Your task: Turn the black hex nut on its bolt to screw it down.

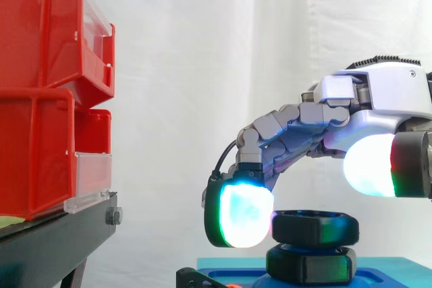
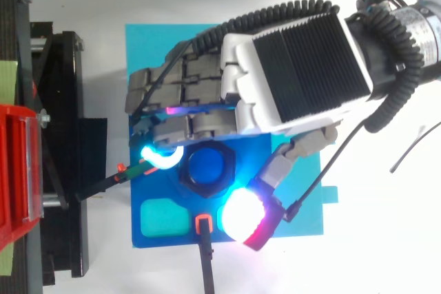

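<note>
Basically hand (image 2: 296, 67) overhangs black hex nut (image 1: 315, 228) on blue fixture (image 2: 158, 194), grasp can't tell; red bins (image 1: 40, 99), black stand (image 1: 54, 234) left.

Backdrop: we find a pleated white curtain (image 1: 202, 65), evenly lit | Left: we note stacked red bins (image 1: 40, 99) with clear fronts on a black stand (image 1: 61, 234) | Surface: we record a brightly lit white tabletop (image 2: 386, 239)
</note>
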Robot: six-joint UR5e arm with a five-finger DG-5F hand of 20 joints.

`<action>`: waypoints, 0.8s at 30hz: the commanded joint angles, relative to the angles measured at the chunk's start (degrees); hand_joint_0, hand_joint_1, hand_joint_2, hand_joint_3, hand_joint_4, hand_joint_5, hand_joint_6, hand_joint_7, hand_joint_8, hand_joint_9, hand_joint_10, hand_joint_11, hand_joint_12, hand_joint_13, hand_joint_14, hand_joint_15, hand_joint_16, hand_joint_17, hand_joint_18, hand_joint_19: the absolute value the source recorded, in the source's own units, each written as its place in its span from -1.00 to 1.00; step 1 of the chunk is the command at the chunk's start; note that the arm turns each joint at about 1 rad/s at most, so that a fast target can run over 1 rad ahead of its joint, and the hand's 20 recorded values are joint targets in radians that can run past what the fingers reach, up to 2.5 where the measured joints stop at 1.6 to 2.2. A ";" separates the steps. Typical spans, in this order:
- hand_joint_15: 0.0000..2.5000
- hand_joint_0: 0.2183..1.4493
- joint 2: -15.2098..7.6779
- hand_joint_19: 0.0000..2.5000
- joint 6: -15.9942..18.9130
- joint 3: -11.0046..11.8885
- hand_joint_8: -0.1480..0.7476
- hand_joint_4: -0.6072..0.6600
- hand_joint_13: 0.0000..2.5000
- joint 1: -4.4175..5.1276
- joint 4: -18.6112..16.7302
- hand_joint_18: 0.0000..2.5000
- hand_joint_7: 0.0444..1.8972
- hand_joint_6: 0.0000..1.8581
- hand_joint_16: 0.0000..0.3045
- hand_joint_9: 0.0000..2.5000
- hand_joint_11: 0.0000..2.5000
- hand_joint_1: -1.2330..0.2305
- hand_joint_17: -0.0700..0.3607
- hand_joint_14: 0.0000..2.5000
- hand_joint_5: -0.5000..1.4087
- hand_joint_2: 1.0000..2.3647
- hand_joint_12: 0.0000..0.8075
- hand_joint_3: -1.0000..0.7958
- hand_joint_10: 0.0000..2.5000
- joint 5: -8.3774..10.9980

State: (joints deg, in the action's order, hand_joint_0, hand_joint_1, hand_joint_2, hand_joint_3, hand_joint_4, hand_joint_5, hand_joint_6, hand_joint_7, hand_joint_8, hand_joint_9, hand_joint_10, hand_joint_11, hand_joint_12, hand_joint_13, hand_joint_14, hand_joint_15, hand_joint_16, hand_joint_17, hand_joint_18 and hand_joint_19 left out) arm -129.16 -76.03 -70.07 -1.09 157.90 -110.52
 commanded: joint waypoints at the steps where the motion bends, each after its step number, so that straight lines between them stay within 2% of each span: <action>1: -0.89 -0.61 0.05 -0.68 0.00 -0.07 0.10 0.54 -0.58 -1.29 -0.31 -0.47 0.05 -0.31 -0.64 -0.60 -0.79 0.28 -0.11 -1.00 -0.62 -1.00 -0.07 -0.44 -0.99 -1.45; 6: -0.89 -0.61 -0.04 -0.68 0.00 -0.07 0.10 0.53 -0.57 -2.25 -0.40 -0.47 0.07 -0.33 -0.64 -0.60 -0.79 0.28 -0.11 -1.00 -0.62 -1.00 -0.07 -0.44 -0.99 -2.50; 7: -0.89 -0.61 0.05 -0.68 0.00 0.02 0.10 0.53 -0.57 -2.69 -0.40 -0.47 0.07 -0.33 -0.64 -0.60 -0.79 0.28 -0.11 -1.00 -0.62 -1.00 -0.07 -0.44 -0.99 -2.94; 13: -0.89 -0.62 0.05 -0.68 0.09 0.02 0.10 0.55 -0.57 -3.31 -1.19 -0.47 0.23 -0.45 -0.64 -0.60 -0.79 0.29 -0.10 -1.00 -0.61 -1.00 -0.07 -0.44 -0.99 -4.09; 19: -0.89 -0.63 0.05 -0.67 0.18 0.02 0.09 0.52 -0.58 -2.78 -3.22 -0.48 -0.01 -0.46 -0.63 -0.61 -0.81 0.29 -0.09 -1.00 -0.65 -1.00 -0.06 -0.44 -1.00 -4.44; 24: -0.89 -0.63 -0.04 -0.68 0.00 0.02 0.08 0.45 -0.58 -1.29 -6.20 -0.48 -0.13 -0.46 -0.63 -0.63 -0.83 0.29 -0.09 -1.00 -0.67 -1.00 -0.05 -0.44 -1.00 -4.09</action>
State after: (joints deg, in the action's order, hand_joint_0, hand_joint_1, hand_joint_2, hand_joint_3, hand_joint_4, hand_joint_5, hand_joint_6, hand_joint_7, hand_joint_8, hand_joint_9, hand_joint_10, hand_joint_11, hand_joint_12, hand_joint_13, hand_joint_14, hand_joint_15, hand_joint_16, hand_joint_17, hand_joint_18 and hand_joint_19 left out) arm -129.14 -75.89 -70.05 -3.18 153.28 -114.72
